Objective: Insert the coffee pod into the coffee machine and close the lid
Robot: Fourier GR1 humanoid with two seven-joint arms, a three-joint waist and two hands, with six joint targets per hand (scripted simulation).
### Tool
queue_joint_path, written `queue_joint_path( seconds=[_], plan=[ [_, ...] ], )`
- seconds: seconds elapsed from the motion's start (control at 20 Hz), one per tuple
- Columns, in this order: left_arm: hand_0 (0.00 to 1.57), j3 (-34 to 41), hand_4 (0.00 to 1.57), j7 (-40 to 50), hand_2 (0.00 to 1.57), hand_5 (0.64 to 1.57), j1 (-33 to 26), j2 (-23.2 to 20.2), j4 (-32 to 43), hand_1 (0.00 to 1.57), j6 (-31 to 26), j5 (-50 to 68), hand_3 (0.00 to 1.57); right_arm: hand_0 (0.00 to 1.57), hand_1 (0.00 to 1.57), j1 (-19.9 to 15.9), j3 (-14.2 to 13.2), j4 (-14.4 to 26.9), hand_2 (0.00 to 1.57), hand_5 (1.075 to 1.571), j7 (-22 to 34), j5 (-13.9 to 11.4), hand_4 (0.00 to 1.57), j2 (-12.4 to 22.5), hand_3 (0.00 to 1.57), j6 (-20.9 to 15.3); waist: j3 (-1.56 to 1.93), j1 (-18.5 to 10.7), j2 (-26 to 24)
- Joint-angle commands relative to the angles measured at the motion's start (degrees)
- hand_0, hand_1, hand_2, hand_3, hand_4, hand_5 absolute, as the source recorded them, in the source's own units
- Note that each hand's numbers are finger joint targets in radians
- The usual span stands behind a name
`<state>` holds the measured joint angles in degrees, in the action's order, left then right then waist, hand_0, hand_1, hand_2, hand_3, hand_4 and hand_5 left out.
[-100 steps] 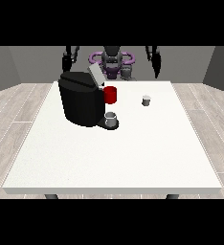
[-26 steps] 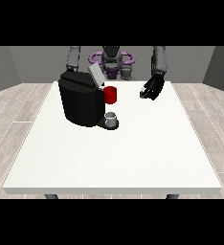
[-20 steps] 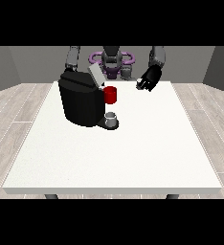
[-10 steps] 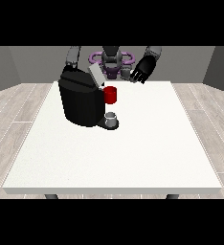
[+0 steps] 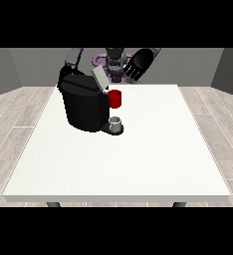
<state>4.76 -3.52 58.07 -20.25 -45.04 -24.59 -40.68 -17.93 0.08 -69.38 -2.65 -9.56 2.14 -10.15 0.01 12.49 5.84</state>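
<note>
Hand at the view's left (image 5: 65,74): you are seeing it sitting behind the top rear corner of the coffee machine, mostly hidden by the machine's body; you cannot tell how its fingers are lying.

Coffee machine (image 5: 83,104): a black block, it is standing on the left half of the table, toward the far edge. Its grey lid (image 5: 99,78) is tilting up and open at the top right corner.

Red part (image 5: 115,98): it is sticking out of the machine's right face, just under the raised lid.

Grey cup (image 5: 116,122): it is sitting on the machine's low base plate, directly below the red part and apart from it.

Coffee pod: you are not seeing it lying anywhere on the table; whether the raised hand is carrying it cannot be told.

Hand at the view's right (image 5: 140,63): it is hanging above the table's far edge, up and to the right of the open lid and not touching it. Its fingers are curling downward, pointing toward the lid side; what they are closing on, if anything, is hidden.

In the way: the machine's body is blocking your sight of the hand behind it, and the raised lid is overlapping the robot's torso (image 5: 115,60).

Table (image 5: 138,159): white and flat, it is filling the middle of the view.

Room: pale wood-plank floor (image 5: 9,124) is showing on both sides, with grey walls behind.
</note>
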Motion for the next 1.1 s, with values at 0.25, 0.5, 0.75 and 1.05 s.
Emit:
queue_joint_path(
  seconds=[0.25,0.5,0.75,1.05],
  plan=[
    [1.23,2.1,0.48,1.6,1.28,1.571,7.5,-4.2,2.4,1.23,-1.1,-0.7,1.25,0.00,0.00,-3.8,-1.9,-3.6,0.00,1.571,3.4,2.0,0.26,2.5,0.00,2.5,-0.01,3.9,3.8],
    [1.27,3.0,0.47,-2.1,1.30,1.571,8.5,-5.9,4.0,1.27,-0.5,-0.3,1.26,0.00,0.00,-5.6,-1.6,-5.3,0.00,1.571,3.7,0.6,0.00,2.5,0.00,0.7,-0.02,4.4,7.7],
    [1.21,2.9,0.47,3.4,1.28,1.571,14.7,-4.9,5.2,1.21,-0.1,-1.7,1.24,0.00,0.00,-7.3,0.1,-3.9,0.00,1.571,1.3,-1.2,0.10,-0.7,0.00,-2.1,0.01,6.0,11.0],
    [1.25,3.1,0.45,-1.3,1.29,1.571,12.3,-5.7,6.2,1.25,-0.5,-1.1,1.24,0.00,0.00,-8.0,-2.7,-4.1,0.00,1.571,3.6,1.2,0.19,1.6,0.00,-0.2,0.00,4.3,10.7]
  ],
)
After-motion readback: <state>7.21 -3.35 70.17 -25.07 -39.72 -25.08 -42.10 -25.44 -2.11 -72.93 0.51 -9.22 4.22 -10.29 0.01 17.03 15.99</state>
